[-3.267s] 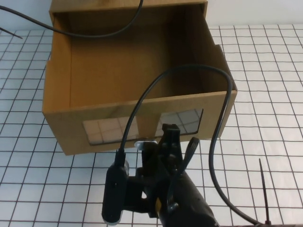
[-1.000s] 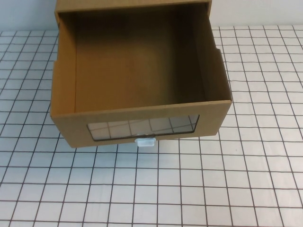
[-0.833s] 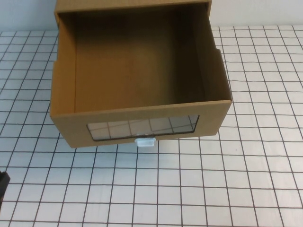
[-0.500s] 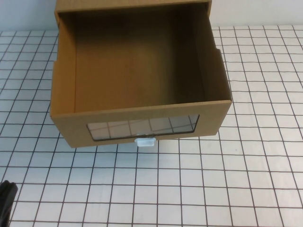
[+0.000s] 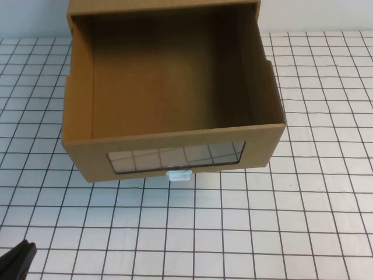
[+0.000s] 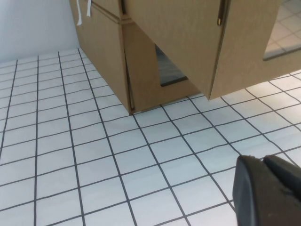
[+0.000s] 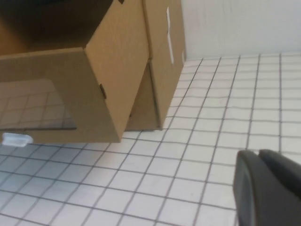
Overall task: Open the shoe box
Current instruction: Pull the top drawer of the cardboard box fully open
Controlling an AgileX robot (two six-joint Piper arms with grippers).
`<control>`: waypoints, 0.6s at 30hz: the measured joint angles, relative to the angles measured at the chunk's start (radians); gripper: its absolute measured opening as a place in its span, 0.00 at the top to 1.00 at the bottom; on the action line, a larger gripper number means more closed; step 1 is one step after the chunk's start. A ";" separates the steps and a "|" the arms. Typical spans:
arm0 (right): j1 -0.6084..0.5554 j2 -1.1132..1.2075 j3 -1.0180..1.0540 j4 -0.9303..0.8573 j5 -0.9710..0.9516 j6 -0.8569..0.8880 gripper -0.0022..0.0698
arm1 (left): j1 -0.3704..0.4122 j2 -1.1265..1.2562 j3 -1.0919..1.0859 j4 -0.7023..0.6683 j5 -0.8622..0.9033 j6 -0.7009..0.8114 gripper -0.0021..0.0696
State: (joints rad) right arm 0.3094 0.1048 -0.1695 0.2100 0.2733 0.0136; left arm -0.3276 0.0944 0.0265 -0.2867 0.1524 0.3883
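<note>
Tabletop [image 5: 291, 233] of smooth white, ruled in black squares. Low at near left corner, left gripper [image 5: 16, 261], black, jaws pressed shut, empty. Right gripper [image 7: 257, 157] off to box's right, jaws closed, empty. Mid-table, brown cardboard shoe box [image 5: 169, 137], matte, drawer [image 5: 169, 76] slid out, clear window [image 5: 175, 156], small white tab [image 5: 179, 175] in front. Pale plain wall [image 5: 315, 14] behind.

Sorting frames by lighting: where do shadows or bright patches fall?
High view: box interior shaded, its window pale against the brown, left pincer a dark shape at the near-left corner. Right wrist view: right pincer dark in the foreground, apart from the box.
</note>
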 joint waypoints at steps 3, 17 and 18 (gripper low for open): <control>-0.003 -0.003 0.005 -0.106 -0.041 0.000 0.99 | 0.000 0.000 0.000 0.000 0.000 0.000 0.97; -0.298 -0.109 0.192 -0.179 -0.190 0.000 0.99 | 0.000 0.000 0.000 0.000 0.002 0.000 0.97; -0.298 -0.112 0.192 -0.179 -0.169 0.000 0.99 | 0.000 0.000 0.000 0.000 0.002 0.000 0.97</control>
State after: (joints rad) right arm 0.0111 -0.0071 0.0221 0.0310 0.1039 0.0136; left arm -0.3276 0.0944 0.0265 -0.2867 0.1545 0.3883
